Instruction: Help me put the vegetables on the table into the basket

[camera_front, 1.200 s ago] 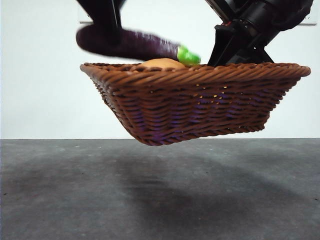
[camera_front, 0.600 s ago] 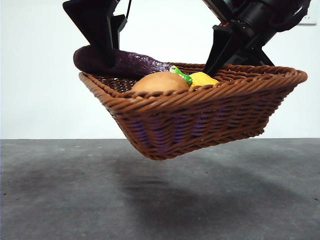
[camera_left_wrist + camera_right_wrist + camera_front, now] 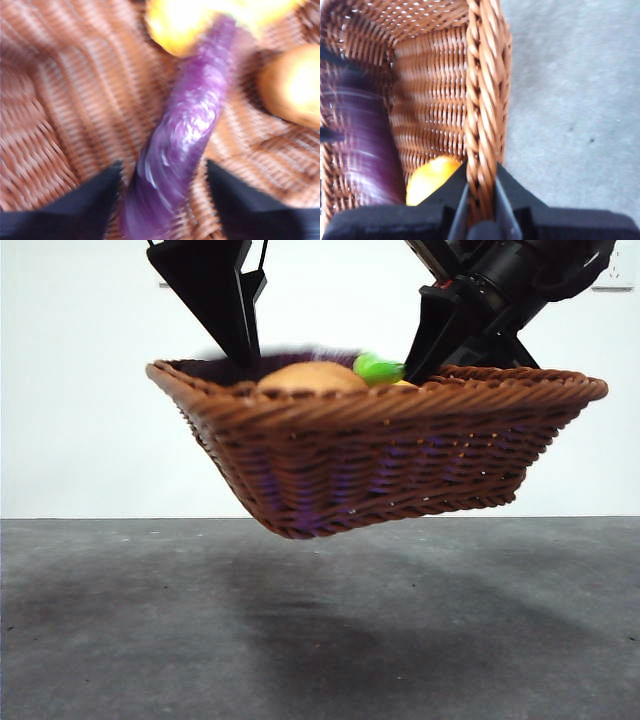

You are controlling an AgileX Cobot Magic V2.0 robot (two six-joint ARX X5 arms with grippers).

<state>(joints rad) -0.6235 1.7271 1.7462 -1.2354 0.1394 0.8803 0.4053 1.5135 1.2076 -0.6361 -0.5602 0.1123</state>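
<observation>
While aloft, basket [image 3: 380, 455] rim between right fingers [image 3: 481, 197]; eggplant [image 3: 182, 130] inside.

I see the basket [image 3: 370, 455] hanging above the table [image 3: 320, 630]. Inside it, the eggplant [image 3: 182, 135] is between potato [image 3: 312, 378] and yellow vegetable [image 3: 431, 181].

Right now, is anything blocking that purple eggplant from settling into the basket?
Nothing visible. The eggplant is already dropping into the basket between the left gripper's open jaws, beside the potato.
</observation>
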